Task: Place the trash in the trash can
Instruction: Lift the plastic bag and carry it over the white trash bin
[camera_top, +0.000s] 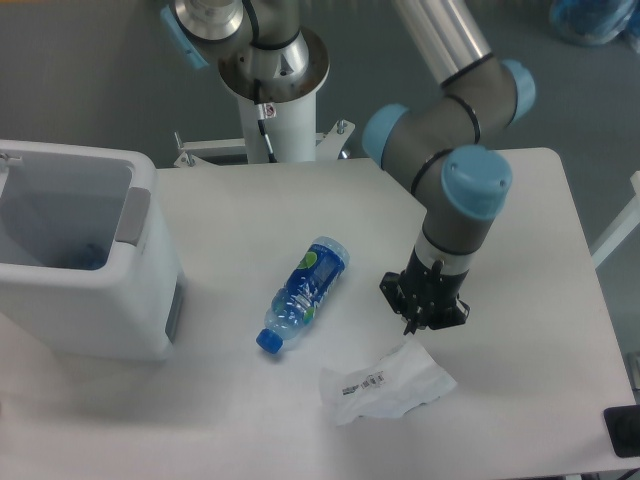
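Plastic bag (388, 382) crumpled, seen against tabletop (520, 250), near-right of centre. My end effector (424, 318) just above its far edge; clenched on bag or not, I cannot tell. Bottle (303, 293) lying left of bag. Trash can (85, 262) far left, well apart.

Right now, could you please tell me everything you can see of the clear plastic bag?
The plastic bag is thin, clear and crumpled, bunched into an irregular shape with white-looking folds. Small barcode stickers show near its left part. It is near the table's front edge, right of and nearer the camera than the bottle, apart from it. Its upper right corner rises to the tool; whether the tool is clenched on it, I cannot tell.
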